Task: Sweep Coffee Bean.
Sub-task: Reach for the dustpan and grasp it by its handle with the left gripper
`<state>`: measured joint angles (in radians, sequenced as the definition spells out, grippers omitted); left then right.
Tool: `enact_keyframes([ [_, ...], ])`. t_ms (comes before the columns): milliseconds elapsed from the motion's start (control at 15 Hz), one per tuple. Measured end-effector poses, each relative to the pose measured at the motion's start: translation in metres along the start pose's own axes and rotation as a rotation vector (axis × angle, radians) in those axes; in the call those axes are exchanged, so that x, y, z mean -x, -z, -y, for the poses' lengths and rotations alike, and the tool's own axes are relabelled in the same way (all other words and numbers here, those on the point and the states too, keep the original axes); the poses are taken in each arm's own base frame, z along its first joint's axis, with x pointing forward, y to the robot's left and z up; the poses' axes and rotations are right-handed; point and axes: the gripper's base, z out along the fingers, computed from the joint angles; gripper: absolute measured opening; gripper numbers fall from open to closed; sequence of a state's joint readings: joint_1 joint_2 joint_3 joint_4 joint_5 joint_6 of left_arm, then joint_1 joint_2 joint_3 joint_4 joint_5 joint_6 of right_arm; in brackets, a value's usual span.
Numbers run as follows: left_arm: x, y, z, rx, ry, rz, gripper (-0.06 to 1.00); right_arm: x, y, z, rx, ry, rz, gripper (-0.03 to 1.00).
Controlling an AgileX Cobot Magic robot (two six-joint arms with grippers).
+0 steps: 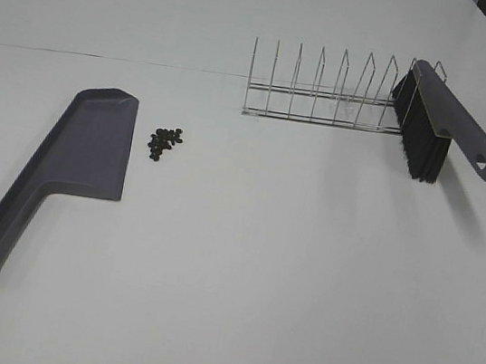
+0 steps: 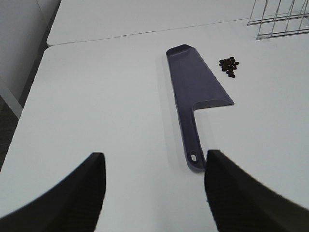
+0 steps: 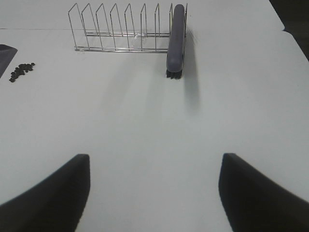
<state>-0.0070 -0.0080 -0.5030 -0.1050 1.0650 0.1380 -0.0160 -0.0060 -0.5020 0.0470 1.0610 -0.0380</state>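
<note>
At the nine o'clock side of the table [image 1: 255, 285] the grey dustpan [image 1: 84, 144] lay flat, its handle trailing toward seven o'clock. The left gripper [image 2: 154, 153] hung high above the table, short of the handle's end, jaws spread wide with nothing between them. The coffee bean [image 1: 165, 142] cluster sat in a loose heap just at three o'clock of the pan's long side, near it but apparently not touching. Toward one o'clock stood a wire rack [image 1: 329, 99]. The brush [image 1: 444, 125] leaned in its three o'clock end, bristles down and handle jutting toward four o'clock. The right gripper [image 3: 155, 156] waited well back from the brush, likewise gaping and empty.

Lifting the brush carelessly would likely snag the wires and drag the light rack. A hard stroke could scatter the beans, which would probably roll. An unheld pan might slide away under the push.

The table ran bare and open from the rack toward six o'clock, with clear room between the beans and the rack. Its edge lay fairly close beyond the pan at nine o'clock.
</note>
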Motion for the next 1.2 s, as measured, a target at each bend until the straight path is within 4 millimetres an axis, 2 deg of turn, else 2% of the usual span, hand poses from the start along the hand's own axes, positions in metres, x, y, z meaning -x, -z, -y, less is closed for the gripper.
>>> enact_keyframes([
  [1000,0.0,0.0,0.0,0.0,0.0,0.003,0.56,0.0,0.0,0.0,0.0,0.0,0.0,0.7],
  [1200,0.013,0.001,0.0,-0.01,0.014,0.078,0.56,0.0,0.0,0.0,0.0,0.0,0.0,0.7],
])
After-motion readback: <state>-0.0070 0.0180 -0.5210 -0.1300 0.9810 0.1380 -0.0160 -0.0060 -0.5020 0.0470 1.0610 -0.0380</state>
